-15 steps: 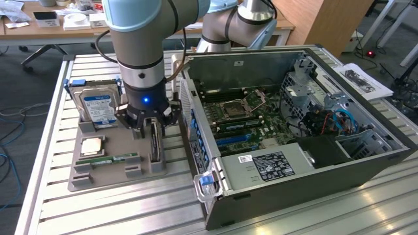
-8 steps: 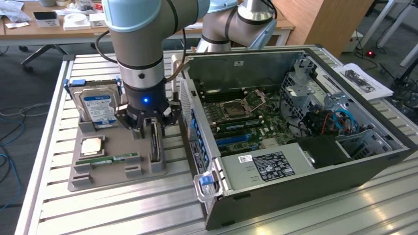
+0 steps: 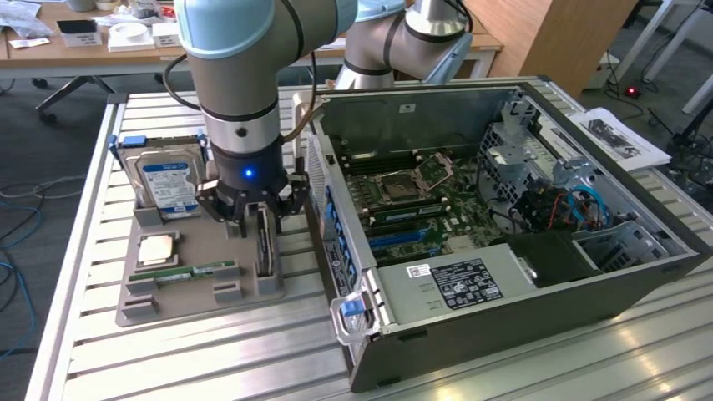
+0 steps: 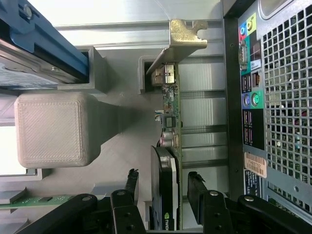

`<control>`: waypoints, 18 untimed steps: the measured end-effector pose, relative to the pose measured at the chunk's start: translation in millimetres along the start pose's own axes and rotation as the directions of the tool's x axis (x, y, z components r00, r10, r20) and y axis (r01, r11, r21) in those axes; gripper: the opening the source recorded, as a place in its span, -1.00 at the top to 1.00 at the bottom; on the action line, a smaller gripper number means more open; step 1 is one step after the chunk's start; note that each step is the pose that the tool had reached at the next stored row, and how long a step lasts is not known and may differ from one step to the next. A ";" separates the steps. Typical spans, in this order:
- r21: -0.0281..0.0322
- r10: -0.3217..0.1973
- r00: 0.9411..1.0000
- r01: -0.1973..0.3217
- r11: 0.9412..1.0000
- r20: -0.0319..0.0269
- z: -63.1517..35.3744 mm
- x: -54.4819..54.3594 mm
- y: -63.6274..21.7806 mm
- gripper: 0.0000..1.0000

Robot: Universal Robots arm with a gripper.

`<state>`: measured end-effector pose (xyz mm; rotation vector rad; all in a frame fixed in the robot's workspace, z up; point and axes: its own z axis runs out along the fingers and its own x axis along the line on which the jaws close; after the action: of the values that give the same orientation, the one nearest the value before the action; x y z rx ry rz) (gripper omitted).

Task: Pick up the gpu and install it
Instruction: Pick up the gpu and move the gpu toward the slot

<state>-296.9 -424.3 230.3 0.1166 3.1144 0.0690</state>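
Note:
The gpu (image 3: 265, 248) stands on edge in a slot of the grey holder tray (image 3: 167, 311), beside the open computer case. In the wrist view the gpu (image 4: 171, 131) shows edge-on: green board, black cooler, and a silver end bracket (image 4: 185, 35) at the far end. My gripper (image 3: 259, 219) is lowered over the card and open. Its black fingers (image 4: 130, 183) straddle the cooler end, with a small gap on each side. The gripper (image 4: 163, 174) holds nothing.
The tray also carries a hard drive with a blue label (image 3: 167, 180), a CPU (image 3: 156, 248) and a memory stick (image 3: 195, 271). The open computer case (image 3: 624, 276) with its motherboard (image 3: 412, 200) sits close on the exterior view's right, its rear panel (image 4: 273, 97) near the card.

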 end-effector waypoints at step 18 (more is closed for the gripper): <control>0.000 0.000 1.000 0.000 1.000 0.000 0.2 -1.0 0.1 0.11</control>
<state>-295.9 -424.2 230.1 0.1167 3.1141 0.0694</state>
